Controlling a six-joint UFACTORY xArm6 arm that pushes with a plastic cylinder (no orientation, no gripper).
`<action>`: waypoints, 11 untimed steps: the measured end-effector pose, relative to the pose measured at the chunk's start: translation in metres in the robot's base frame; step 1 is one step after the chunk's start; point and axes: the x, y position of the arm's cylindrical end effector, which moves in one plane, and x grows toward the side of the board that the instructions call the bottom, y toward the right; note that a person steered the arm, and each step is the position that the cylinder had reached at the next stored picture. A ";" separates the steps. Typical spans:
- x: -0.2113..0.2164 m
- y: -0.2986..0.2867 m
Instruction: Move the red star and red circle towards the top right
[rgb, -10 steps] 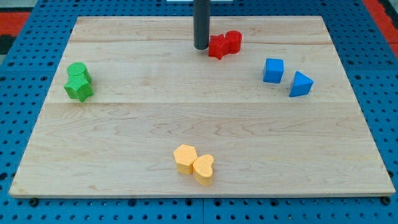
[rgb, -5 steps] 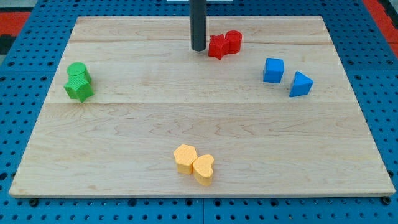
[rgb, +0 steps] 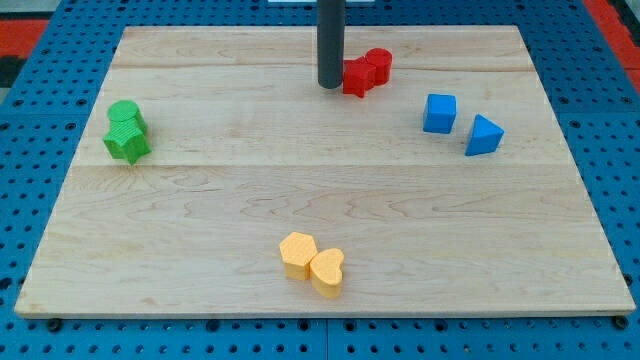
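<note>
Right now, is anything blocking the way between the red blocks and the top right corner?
Nothing visible. My tip sits against the red star's left side, the red circle touches the star's right, and only bare board lies beyond.

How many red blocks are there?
2. The red star sits near the view's top, right beside my tip, which is on its left. The red circle touches the star's right side. None seem hidden.
</note>
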 end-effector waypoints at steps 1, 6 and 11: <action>0.006 0.000; -0.013 0.034; -0.070 0.086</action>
